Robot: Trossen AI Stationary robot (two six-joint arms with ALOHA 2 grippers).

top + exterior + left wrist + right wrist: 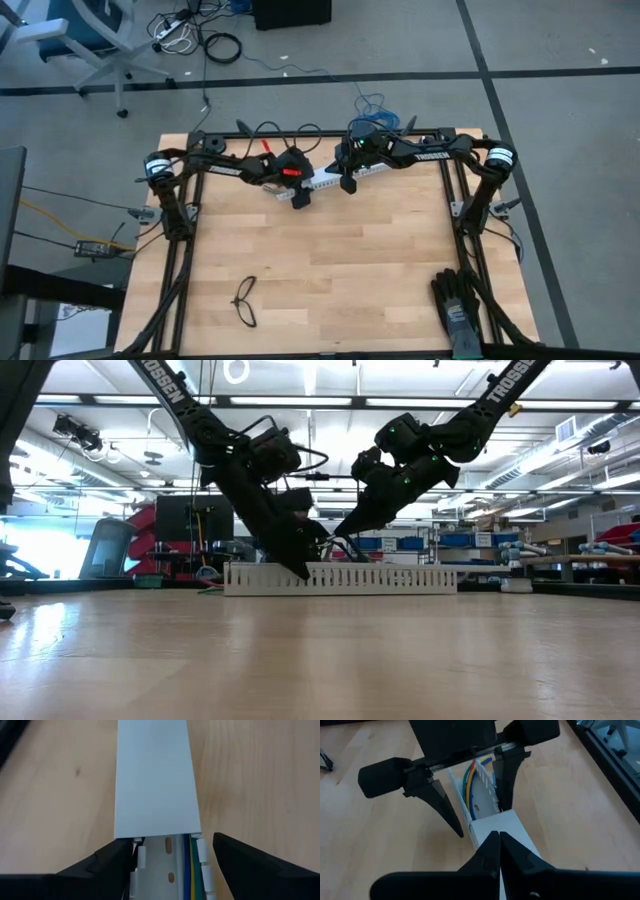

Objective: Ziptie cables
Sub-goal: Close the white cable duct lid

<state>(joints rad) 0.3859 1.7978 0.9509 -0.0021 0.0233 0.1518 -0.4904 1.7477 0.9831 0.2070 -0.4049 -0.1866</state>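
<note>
**A:** At the far edge of the table, starting on the left: where does the work stand?

**B:** The left gripper [298, 192] is down at the slotted white cable duct [340, 578], its fingers [105, 862] spread to either side of the duct and gripping nothing that I can see.

**A:** And the cables?

**B:** The cables [192, 870] lie inside the duct, running along one wall: yellow, green and blue strands show where the channel is uncovered. A flat white cover [156, 780] lies over the rest of the duct, so most of the bundle is hidden under it.

**A:** Further right?

**B:** The right gripper [498, 840] is clenched, with nothing between its tips, which hover above the cover near its end. It faces the left gripper along the duct.

**A:** Any ziptie around the bundle?

**B:** I see none, on the wires or anywhere else. A pair of black glasses [245, 301] lies near the front left of the table and a black glove [457, 300] at the front right, both well apart from the work.

**A:** So how far along?

**B:** My judgement: the wires are laid and partly covered, but the tying itself is not yet done.
</note>
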